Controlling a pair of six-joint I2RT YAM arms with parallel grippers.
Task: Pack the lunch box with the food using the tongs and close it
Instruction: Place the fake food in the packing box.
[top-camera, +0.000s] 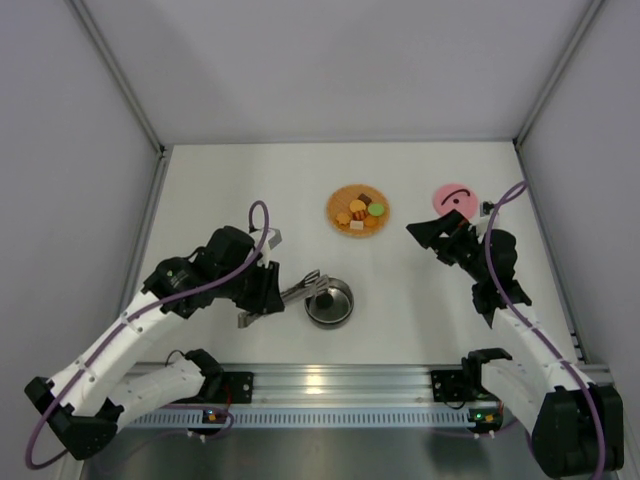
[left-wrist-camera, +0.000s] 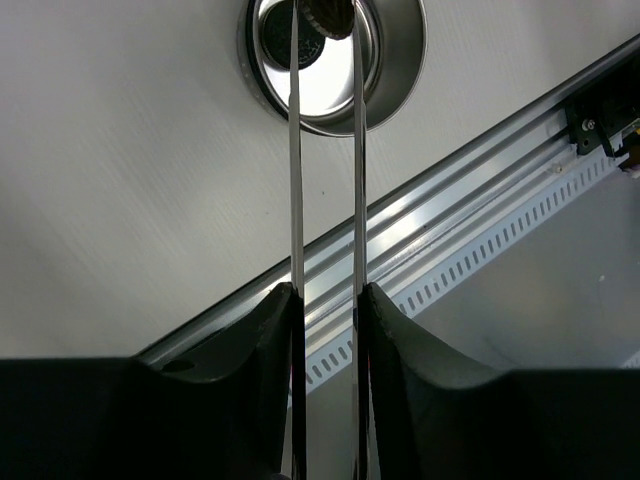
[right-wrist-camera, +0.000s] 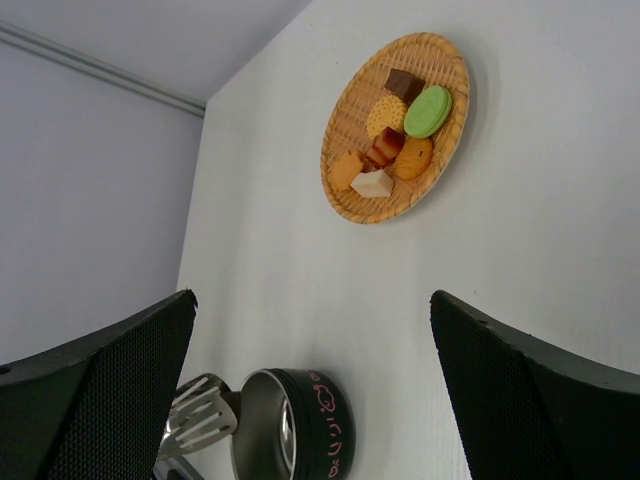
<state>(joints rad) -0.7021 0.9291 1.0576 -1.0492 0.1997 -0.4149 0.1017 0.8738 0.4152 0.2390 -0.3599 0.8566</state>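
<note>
Top external view: the left gripper (top-camera: 267, 299) is partly open on the arms of slim silver-grey metal tongs (top-camera: 298, 292). Their scalloped tips reach over the left rim of the small round shiny steel lunch box (top-camera: 343, 309), which stands near the front of the white table (top-camera: 230, 180), between the two arms. Left wrist view agrees: both black fingers (left-wrist-camera: 262, 345) hold the tong arms nearly parallel, and a small dark ridged round piece of food (left-wrist-camera: 325, 14) sits between the tips within the bowl's opening — whether it rests on the bottom I cannot tell. Farther back, the flat orange-brown woven plate (top-camera: 340, 197) carries the other pieces — brown, yellow, orange and one bright green round (right-wrist-camera: 428, 110). The round pink lid (top-camera: 452, 198) with its thin black curved handle lies flat to the plate's right, well apart from the bowl. The right gripper (top-camera: 430, 226) hovers just beside the lid, jaws spread wide, holding nothing.
</note>
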